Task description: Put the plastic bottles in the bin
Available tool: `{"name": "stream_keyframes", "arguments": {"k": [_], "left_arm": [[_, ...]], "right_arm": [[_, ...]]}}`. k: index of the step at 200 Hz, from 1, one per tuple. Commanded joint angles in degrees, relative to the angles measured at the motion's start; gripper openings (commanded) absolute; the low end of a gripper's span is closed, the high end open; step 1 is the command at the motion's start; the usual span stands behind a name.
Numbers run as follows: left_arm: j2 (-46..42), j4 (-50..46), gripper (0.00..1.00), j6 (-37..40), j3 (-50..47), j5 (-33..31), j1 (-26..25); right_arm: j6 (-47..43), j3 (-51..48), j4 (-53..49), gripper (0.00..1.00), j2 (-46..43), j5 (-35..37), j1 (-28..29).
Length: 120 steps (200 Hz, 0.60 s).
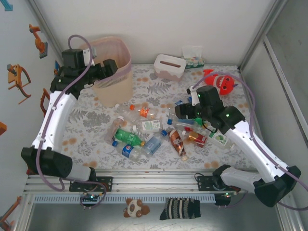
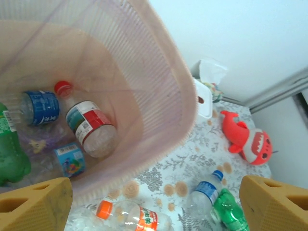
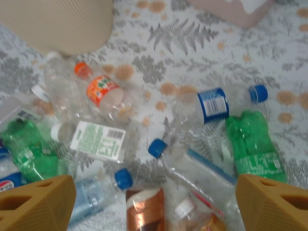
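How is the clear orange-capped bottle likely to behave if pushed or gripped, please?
The orange-capped bottle looks empty, so probably light and easily shoved. Lying on its side, it may roll when nudged. Its thin clear walls would likely buckle under a squeeze.

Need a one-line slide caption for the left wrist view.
Open left gripper above the bin, several bottles inside; red shark toy on the table beyond.

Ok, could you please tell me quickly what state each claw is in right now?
Left claw: open, empty, over the bin.
Right claw: open, empty, above the loose bottles.
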Motion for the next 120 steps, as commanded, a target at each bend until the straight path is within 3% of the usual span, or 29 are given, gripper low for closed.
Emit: {"name": "stream_keyframes", "arguments": {"k": [1,69,120], "left_arm": [[-4.3,6.2,0.89,-1.3,-4.4,3.4,0.2],[-11.3,6.2,0.89,-2.7,-15.2,4.6,0.2],[-16.0,4.8,0.89,-3.0,-20.3,4.3,0.2]], "right_arm": [[0.2,-0.8,-5.4,0.83,0.7,1.7,1.5],[9.7,-8.0,-3.3,0.77,3.3,1.1,6.9],[11.6,-9.4,-3.2,0.76,12.8,0.8,10.6]]}}
